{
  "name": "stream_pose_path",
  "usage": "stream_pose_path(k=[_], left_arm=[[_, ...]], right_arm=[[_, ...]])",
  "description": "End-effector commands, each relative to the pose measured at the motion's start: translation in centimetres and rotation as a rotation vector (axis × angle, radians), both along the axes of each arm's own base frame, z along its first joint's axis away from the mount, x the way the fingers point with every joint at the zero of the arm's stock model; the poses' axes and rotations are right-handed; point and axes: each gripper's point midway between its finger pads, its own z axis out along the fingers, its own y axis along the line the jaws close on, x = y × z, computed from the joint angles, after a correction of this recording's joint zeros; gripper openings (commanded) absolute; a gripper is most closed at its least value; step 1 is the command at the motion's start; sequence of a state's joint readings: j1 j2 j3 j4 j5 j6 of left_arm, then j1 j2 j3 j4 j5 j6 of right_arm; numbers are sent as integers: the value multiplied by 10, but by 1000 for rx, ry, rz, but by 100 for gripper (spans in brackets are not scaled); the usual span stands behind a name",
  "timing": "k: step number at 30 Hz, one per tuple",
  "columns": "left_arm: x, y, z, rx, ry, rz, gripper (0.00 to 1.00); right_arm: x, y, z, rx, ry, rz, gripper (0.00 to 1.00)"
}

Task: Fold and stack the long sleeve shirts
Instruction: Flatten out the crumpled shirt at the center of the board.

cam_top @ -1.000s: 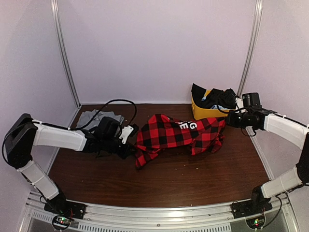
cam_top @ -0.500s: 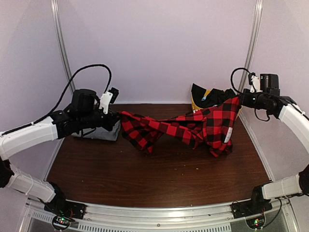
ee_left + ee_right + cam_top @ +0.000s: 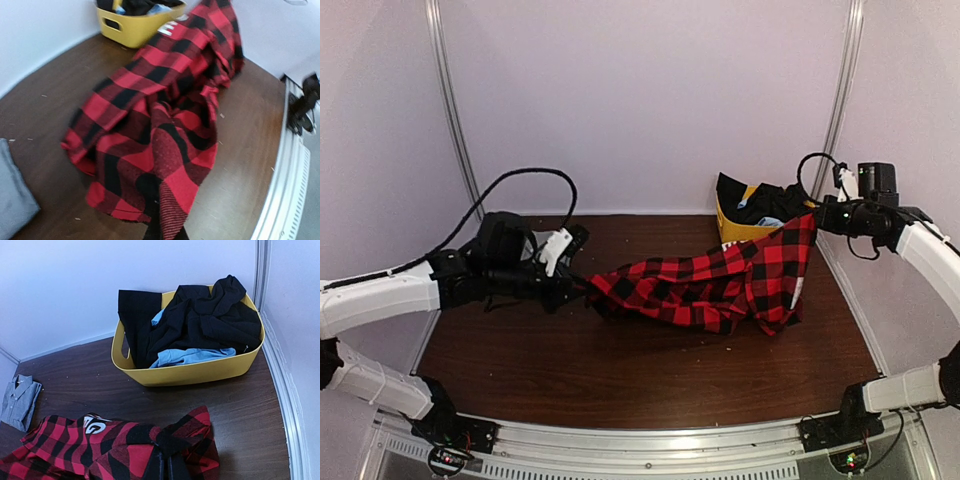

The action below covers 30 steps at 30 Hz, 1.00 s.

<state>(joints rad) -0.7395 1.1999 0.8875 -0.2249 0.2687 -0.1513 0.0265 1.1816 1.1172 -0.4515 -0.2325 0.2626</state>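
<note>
Across the table (image 3: 620, 370), rumpled flannel (image 3: 705, 285)

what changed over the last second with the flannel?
The left end effector and right end effector lifted the flannel shirt off the table, stretched between them. The left then dropped and moved inward, so that end sags onto the table; the right stays high by the yellow bin. Both still grip. Grey shirt and bin unmoved.
</note>
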Motion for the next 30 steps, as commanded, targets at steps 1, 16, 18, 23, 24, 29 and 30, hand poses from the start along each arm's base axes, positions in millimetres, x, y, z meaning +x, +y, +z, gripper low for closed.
stream_pose_path(k=[1, 16, 18, 23, 24, 29, 30], left_arm=[[-71, -43, -54, 56, 148, -255, 0], [-47, -73, -35, 42, 104, -227, 80], [-20, -64, -35, 4, 151, -135, 80], [30, -42, -51, -36, 234, 45, 74], [34, -43, -54, -31, 231, 54, 73], [60, -46, -79, 9, 296, 138, 72], [65, -45, -85, 21, 309, 161, 71]], right_arm=[[-1, 2, -3, 30, -19, 9, 0], [-3, 3, -18, 34, 5, 18, 0], [-4, 5, -18, 38, 4, 25, 0], [-5, 7, -19, 43, -1, 35, 0], [-5, 8, -20, 48, 0, 42, 0], [-5, 13, -28, 68, 9, 66, 0], [-5, 14, -30, 72, 11, 69, 0]])
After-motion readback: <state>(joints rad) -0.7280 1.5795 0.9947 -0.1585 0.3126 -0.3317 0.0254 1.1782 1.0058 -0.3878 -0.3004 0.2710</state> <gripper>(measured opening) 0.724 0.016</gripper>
